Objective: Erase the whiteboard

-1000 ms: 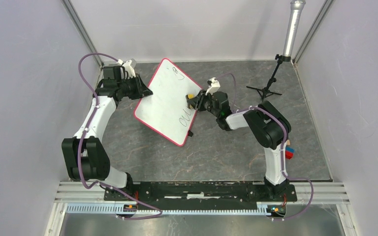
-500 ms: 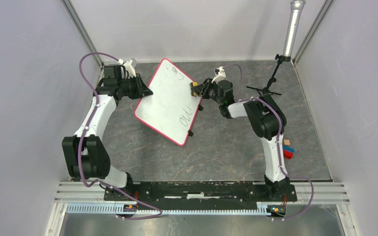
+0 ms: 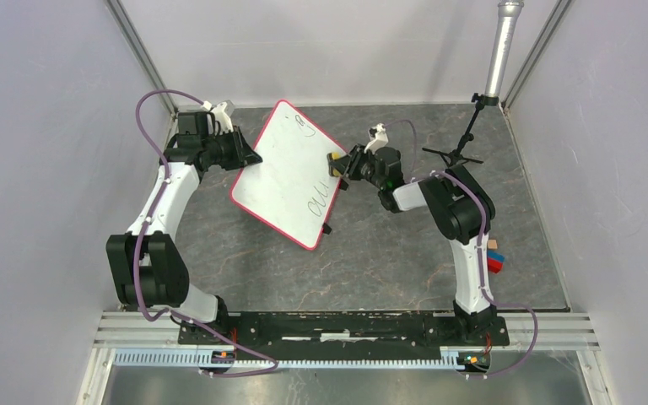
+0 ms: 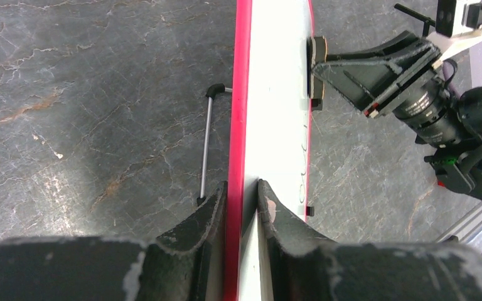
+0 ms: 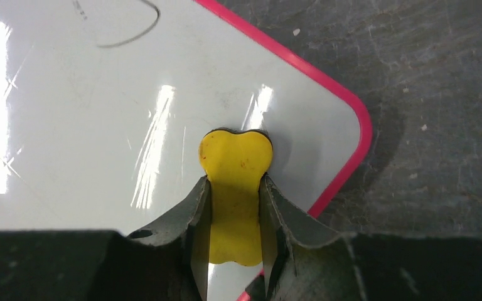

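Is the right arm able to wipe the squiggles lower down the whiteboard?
Probably yes. The right gripper presses its yellow eraser on the whiteboard, and the squiggles lie close by with only bare board between. The left gripper clamps the opposite edge.

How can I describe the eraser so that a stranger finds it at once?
Find the red-rimmed whiteboard in the middle of the grey table. Near its right-hand corner, the right gripper holds a small yellow eraser against the white surface. Nothing else on the board is yellow.

whiteboard (image 5: 88,144): glossy, smooth | table (image 4: 81,94): matt, stone-veined | eraser (image 5: 235,163): matt yellow | left end effector (image 4: 241,191): scuffed black plastic
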### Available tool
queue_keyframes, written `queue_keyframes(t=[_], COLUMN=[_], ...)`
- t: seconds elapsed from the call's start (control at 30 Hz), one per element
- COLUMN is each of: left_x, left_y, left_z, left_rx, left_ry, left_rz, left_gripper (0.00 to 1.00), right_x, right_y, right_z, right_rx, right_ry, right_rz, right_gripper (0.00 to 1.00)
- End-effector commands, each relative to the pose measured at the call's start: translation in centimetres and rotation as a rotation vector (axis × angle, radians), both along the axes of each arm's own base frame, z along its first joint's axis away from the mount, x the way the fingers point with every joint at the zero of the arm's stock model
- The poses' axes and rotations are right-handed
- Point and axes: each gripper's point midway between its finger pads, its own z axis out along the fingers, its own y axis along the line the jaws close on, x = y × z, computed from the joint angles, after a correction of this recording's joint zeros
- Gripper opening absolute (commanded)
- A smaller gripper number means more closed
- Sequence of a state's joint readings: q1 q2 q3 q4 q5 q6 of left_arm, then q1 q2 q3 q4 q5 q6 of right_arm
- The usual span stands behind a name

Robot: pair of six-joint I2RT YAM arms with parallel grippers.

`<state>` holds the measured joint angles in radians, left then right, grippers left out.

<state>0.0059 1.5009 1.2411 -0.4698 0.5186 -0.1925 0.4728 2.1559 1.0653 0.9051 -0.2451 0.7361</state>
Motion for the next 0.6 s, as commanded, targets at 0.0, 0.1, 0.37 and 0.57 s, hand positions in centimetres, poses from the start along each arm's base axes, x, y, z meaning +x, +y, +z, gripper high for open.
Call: queue_keyframes(t=[0.0, 0.1, 0.37, 0.57], left_x=[-1.3, -1.3, -1.2, -1.3], left_y=[1.2, 1.3, 1.3, 1.4], left_z=[-3.0, -3.1, -3.2, -3.4], left_rx=[0.102, 0.108, 0.107, 0.111], left_ry=[0.094, 0.100, 0.103, 0.106], left_rz=[0.003, 0.002, 0.001, 0.006], left_gripper=[0.02, 0.02, 0.02, 0.02], right_x=[2.8, 4.4, 5.3, 1.2], right_y=[1.3, 0.3, 0.2, 2.2], right_z=[1.1, 1.0, -1.1, -1.6], right_rx=[-0.016, -0.005, 0.036, -0.011], right_ry=[-0.013, -0.007, 0.043, 0.046], right_rz=[0.041, 0.014, 0.011, 0.073], right_gripper=[0.33, 0.33, 0.33, 0.33])
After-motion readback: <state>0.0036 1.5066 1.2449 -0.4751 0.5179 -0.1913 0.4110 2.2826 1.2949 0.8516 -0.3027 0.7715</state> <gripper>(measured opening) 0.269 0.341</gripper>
